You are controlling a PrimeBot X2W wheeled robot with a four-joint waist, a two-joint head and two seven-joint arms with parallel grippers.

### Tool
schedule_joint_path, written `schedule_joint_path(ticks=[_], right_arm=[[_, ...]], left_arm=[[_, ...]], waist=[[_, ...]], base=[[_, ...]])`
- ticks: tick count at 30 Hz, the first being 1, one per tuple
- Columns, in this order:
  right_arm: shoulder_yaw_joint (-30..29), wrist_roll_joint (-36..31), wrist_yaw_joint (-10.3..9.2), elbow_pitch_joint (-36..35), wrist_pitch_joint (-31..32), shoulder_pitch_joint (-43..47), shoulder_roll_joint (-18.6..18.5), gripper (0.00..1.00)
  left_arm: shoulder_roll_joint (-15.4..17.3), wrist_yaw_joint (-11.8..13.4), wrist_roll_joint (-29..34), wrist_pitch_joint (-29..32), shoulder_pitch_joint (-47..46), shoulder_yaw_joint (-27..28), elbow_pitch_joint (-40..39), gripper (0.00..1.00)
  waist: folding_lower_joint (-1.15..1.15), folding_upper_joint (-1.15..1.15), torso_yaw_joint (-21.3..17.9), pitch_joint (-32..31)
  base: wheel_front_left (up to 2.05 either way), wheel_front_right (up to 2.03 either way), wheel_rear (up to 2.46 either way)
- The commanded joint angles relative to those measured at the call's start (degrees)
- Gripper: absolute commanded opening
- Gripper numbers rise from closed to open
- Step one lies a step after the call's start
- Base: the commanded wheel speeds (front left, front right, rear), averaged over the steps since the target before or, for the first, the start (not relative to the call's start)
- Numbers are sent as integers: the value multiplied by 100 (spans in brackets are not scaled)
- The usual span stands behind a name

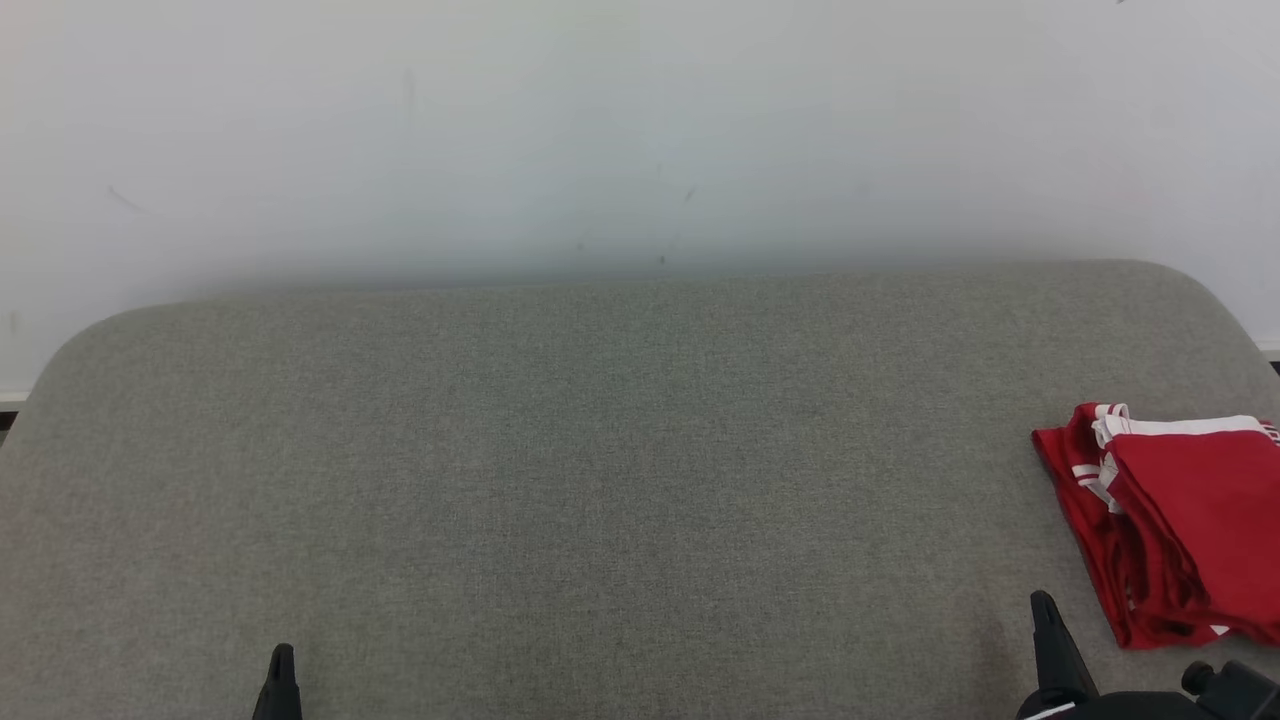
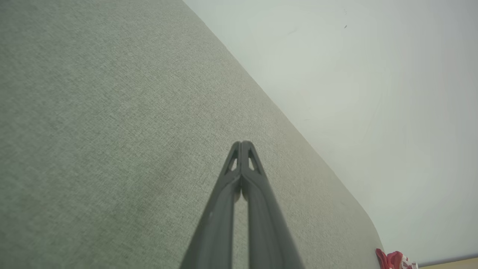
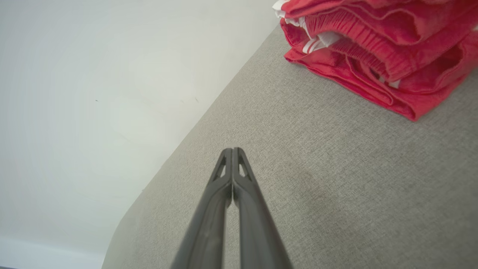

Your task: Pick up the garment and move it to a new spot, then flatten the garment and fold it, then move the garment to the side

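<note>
Bare grey tabletop (image 1: 600, 480) is seen across the whole left and middle, and passage is open there from near edge to far edge. The far side is backed by a pale wall (image 1: 600, 130). One obstacle is noted: a folded red garment (image 1: 1180, 530) lying at the right edge. The right hand (image 1: 1043, 605), fingers pressed together, is found near its near-left corner, not touching. The left hand (image 1: 283, 657) is well apart.

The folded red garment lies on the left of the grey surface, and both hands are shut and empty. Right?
No: the garment lies on the right, as the head view shows. The left hand and right hand are indeed shut and empty.
</note>
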Motion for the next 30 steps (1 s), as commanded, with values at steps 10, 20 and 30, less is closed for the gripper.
schedule_joint_path(ticks=[10, 20, 30], right_arm=[[-77, 788, -5, -130, 194, -221, -1, 0], [-119, 1350, -6, -178, 332, -289, 4, 0], [-169, 1975, -7, -225, 482, -379, 10, 0]], left_arm=[[3, 5, -815, 198, -240, 32, -98, 0], [0, 6, -1363, 343, -322, 49, -120, 0], [-4, 7, -1995, 508, -422, 67, -148, 0]], waist=[[0, 0, 10, 28], [0, 0, 18, 52], [0, 0, 28, 82]], base=[[0, 0, 0], [0, 0, 0], [0, 0, 0]])
